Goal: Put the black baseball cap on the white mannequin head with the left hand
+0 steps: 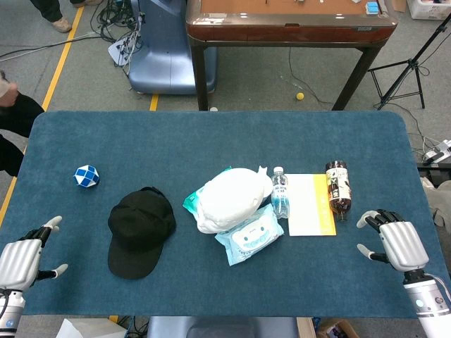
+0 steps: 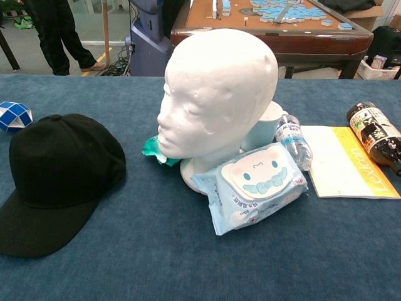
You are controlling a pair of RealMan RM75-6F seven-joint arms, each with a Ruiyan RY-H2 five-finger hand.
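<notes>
The black baseball cap (image 1: pixel 140 230) lies flat on the blue table, crown away from me and brim toward the front edge; it fills the left side of the chest view (image 2: pixel 55 179). The white mannequin head (image 1: pixel 229 198) stands upright at the table's middle, facing left (image 2: pixel 212 100). My left hand (image 1: pixel 25 260) hovers over the front left corner, fingers apart and holding nothing, well left of the cap. My right hand (image 1: pixel 397 241) hovers at the front right, also holding nothing with fingers spread. Neither hand shows in the chest view.
A pack of wet wipes (image 2: pixel 254 187) leans against the mannequin's base. To its right lie a small water bottle (image 1: pixel 280 193), a yellow-and-white booklet (image 1: pixel 311 204) and a dark bottle (image 1: pixel 339 188). A blue-white puzzle ball (image 1: pixel 87 176) sits far left. A wooden table (image 1: pixel 289 24) stands beyond.
</notes>
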